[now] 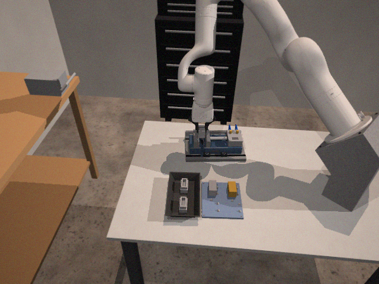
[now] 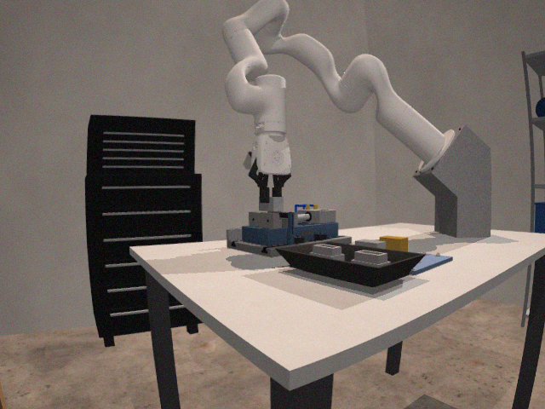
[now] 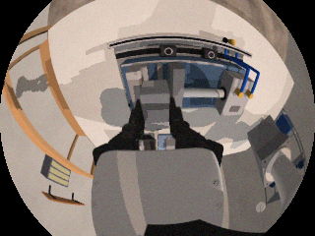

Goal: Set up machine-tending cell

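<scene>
Clamped on an aluminium blank (image 2: pixel 271 204), the gripper (image 2: pixel 271 193) is seen pointing straight down over the vise (image 1: pixel 214 145), at the end away from the block with the blue and yellow hose fittings (image 1: pixel 233 127). In the exterior view the blank is held just above the grey jaw block (image 2: pixel 264 218), its lower edge near the opening; whether it touches the low bars cannot be told. The vise is set toward the 12 o'clock edge of the white table (image 1: pixel 275 213), with bare table top left at its 9 and 3 o'clock sides. At 6 o'clock from the vise the outfeed tray (image 1: pixel 169 195) is placed, with two finished parts (image 1: pixel 183 185) (image 1: pixel 183 204) lying flat in it, pockets up, well apart from the walls. Just beside it, at its 3 o'clock, the blue infeed plate (image 1: pixel 232 210) carries a second aluminium blank (image 1: pixel 212 187) and a brass blank (image 1: pixel 232 189), both within the plate's edges and apart from each other; the half of the plate toward 6 o'clock is taken only by small pins. The arm's grey pedestal (image 1: pixel 361 183) occupies the table's 3 o'clock edge. A black drawer cabinet (image 1: pixel 161 61) stands close behind the table at 12 o'clock, and a wooden bench (image 1: pixel 30 171) at 9 o'clock. No writing or brand mark can be read.
</scene>
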